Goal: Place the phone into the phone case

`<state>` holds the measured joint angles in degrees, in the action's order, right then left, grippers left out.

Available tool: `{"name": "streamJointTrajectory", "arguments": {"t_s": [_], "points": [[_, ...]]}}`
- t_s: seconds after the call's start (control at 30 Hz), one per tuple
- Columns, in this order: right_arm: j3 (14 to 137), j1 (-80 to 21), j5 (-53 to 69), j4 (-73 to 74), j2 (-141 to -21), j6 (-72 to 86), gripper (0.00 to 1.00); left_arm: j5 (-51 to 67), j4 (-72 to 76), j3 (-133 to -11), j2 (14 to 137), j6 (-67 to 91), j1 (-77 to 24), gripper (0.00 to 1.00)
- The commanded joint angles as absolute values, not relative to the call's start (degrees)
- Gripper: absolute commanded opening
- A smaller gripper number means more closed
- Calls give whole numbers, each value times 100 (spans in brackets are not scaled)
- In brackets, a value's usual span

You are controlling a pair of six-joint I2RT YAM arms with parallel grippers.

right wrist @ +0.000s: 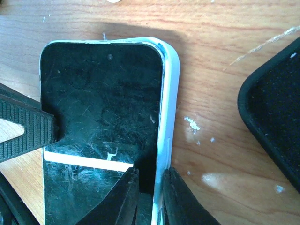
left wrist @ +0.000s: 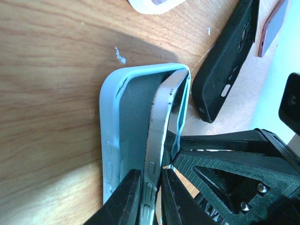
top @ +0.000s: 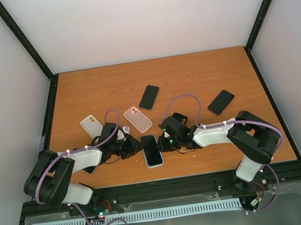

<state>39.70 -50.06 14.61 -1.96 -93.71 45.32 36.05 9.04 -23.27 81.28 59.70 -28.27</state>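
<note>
The phone (top: 152, 152) lies screen up in the light blue phone case (top: 159, 164) at the table's front middle, between both grippers. In the left wrist view the phone's silver edge (left wrist: 158, 122) stands raised out of the case (left wrist: 108, 122) on that side. My left gripper (left wrist: 150, 190) is shut on that silver edge. In the right wrist view the black screen (right wrist: 101, 93) sits inside the case's rim (right wrist: 169, 103). My right gripper (right wrist: 151, 199) is slightly open across the case's wall and the phone's edge. In the top view the left gripper (top: 138, 147) and the right gripper (top: 164, 142) flank the phone.
A white case (top: 90, 124), a clear pink case (top: 138, 118), a black phone (top: 149, 97) and a dark phone with a red edge (top: 221, 102) lie further back. A black case (left wrist: 229, 61) lies close to the right of the blue one, also in the right wrist view (right wrist: 276, 108).
</note>
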Motion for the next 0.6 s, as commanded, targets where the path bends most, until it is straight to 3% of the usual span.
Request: {"name": "streamJointTrajectory", "arguments": {"t_s": [0.0, 0.57], "points": [[3885, -5010, 1526, -497, -9479, 4587, 16, 3734, 1000, -2672, 8274, 6011, -2934, 12], [3709, -5010, 1790, -1115, -9500, 4900, 21, 3261, 640, -2849, 8766, 6169, -3088, 9]]}}
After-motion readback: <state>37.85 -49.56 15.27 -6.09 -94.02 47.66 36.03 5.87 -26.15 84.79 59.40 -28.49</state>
